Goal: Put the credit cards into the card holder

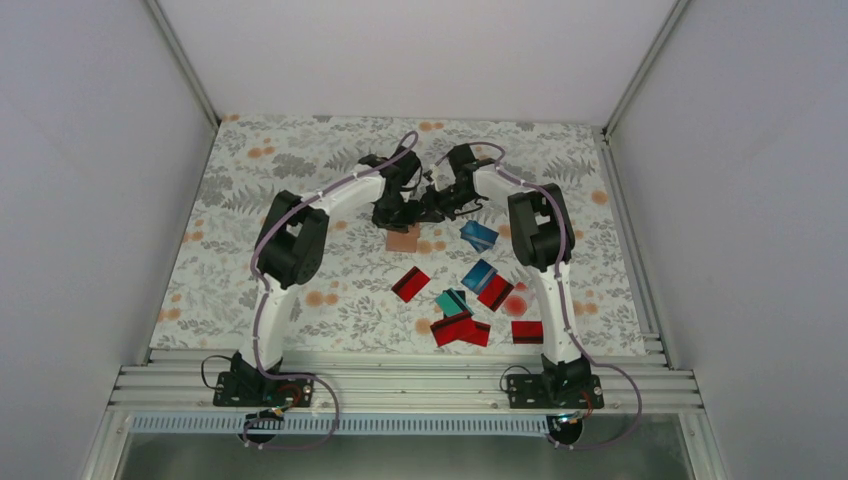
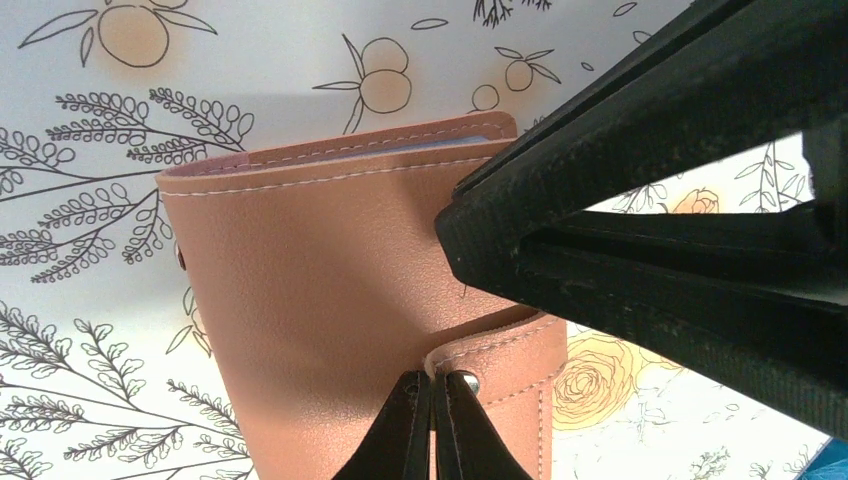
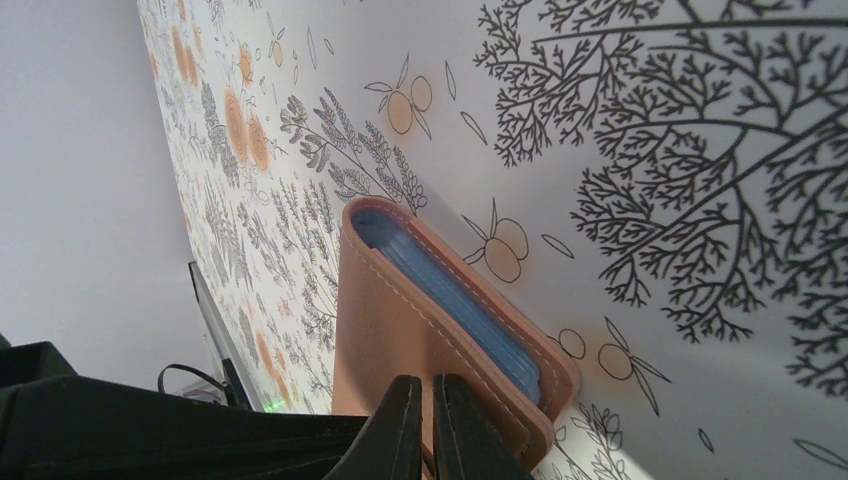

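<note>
Both arms pinch the card holder (image 1: 403,238), far-middle of the worktop (image 1: 300,180).
Left fingers (image 2: 400,435) closed on its snap tab (image 2: 505,355), right fingers (image 3: 392,440) on its edge; loose credit cards (image 1: 452,301) lie basewards, nearer the right arm.

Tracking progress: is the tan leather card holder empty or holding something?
Not empty: pale blue layers fill the tan leather card holder; cards or sleeves, cannot tell.

- I'm looking at a table (image 1: 250,200) covered in a print of grey leaves and orange blossoms.
- Loose credit cards (image 1: 480,275) lie scattered on its near right part: two blue, one teal, several red, some overlapping.
- The card holder (image 1: 403,238) is at the far middle. I cannot tell whether it rests on the table.
</note>
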Tool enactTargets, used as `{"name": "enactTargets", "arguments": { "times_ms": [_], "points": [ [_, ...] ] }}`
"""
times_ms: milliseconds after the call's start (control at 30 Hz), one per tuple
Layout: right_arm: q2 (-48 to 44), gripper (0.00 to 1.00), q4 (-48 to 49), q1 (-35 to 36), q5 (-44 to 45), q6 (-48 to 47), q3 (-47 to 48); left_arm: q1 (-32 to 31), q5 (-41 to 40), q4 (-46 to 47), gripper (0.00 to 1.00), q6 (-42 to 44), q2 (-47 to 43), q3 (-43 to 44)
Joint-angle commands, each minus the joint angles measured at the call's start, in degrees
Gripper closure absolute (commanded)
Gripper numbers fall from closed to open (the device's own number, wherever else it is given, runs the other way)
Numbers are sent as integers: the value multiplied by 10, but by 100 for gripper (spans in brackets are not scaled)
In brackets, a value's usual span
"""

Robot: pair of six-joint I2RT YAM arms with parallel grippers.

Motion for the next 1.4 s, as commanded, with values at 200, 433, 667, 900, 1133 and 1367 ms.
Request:
{"name": "enactTargets", "arguments": {
  "times_ms": [200,433,667,900,1133,1367],
  "points": [
    [24,96,-27,11,45,-3,-10,-17,-65,-11,98,-10,46,-67],
    [-10,90,-47,11,47,-8,36,-16,-64,-20,78,9,4,22],
    [-99,3,-81,10,111,5,131,5,-75,-29,2,37,-91,92],
    [-190,0,-115,10,258,7,202,74,-108,17,0,63,-208,81],
    [-344,0,-12,9,430,10,148,124,-217,177,0,126,-363,-59],
    [-517,0,161,9,517,-6,-98,132,-309,438,1,265,-551,-375]
  ]
}}
